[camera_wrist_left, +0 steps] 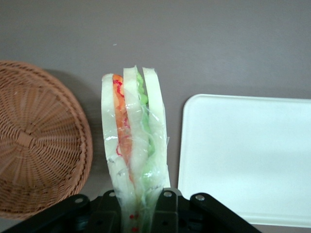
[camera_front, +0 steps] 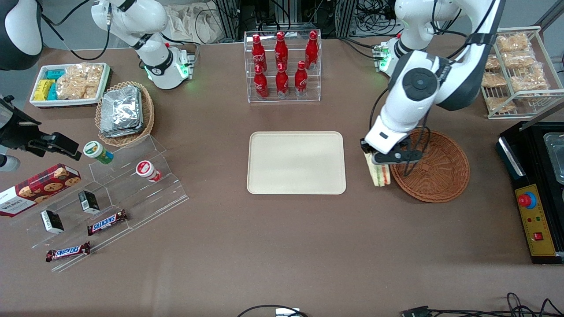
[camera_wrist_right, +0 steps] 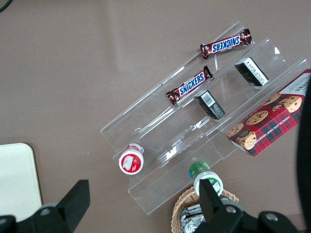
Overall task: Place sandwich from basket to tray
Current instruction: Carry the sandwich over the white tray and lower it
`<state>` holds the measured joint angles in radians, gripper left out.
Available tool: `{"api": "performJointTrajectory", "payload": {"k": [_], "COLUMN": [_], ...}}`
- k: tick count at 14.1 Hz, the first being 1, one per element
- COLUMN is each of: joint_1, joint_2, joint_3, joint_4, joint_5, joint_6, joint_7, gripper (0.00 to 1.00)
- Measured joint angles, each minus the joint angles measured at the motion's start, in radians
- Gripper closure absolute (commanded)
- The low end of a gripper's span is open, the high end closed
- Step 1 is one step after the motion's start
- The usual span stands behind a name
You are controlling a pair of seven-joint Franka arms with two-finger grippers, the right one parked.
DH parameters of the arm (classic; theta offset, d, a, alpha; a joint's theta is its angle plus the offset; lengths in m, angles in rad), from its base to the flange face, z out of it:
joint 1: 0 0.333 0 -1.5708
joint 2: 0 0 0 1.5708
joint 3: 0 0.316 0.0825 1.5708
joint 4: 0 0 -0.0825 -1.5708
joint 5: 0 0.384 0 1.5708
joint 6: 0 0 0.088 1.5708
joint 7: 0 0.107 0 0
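The sandwich (camera_front: 380,174) is clamped upright in the end effector (camera_front: 382,159), right of centre in the front view, over bare worktop (camera_front: 282,246) between the basket (camera_front: 434,167) and the tray (camera_front: 296,163). It should be carried level toward the frame's centre, kept above the tray's low rim, lowered onto the flat middle, and released only once supported.
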<state>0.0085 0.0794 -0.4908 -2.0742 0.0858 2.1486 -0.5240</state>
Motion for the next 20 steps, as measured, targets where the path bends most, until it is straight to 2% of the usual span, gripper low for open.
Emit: {"api": "performJointTrajectory", "payload": {"k": [5,10,20], "joint_1": [-0.131,-0.232,-0.249], "joint_2": [0.110,0.223,0.371], "joint_3": [-0.007,-0.008,-0.004], "joint_4": [0.047,0.049,0.050], "joint_5": [0.084,0.133,0.161], "joint_6": [0.057,0.112,0.157], "joint_7": [-0.001,-0.011,-0.106], "gripper": [0.98,0.97,0.95]}}
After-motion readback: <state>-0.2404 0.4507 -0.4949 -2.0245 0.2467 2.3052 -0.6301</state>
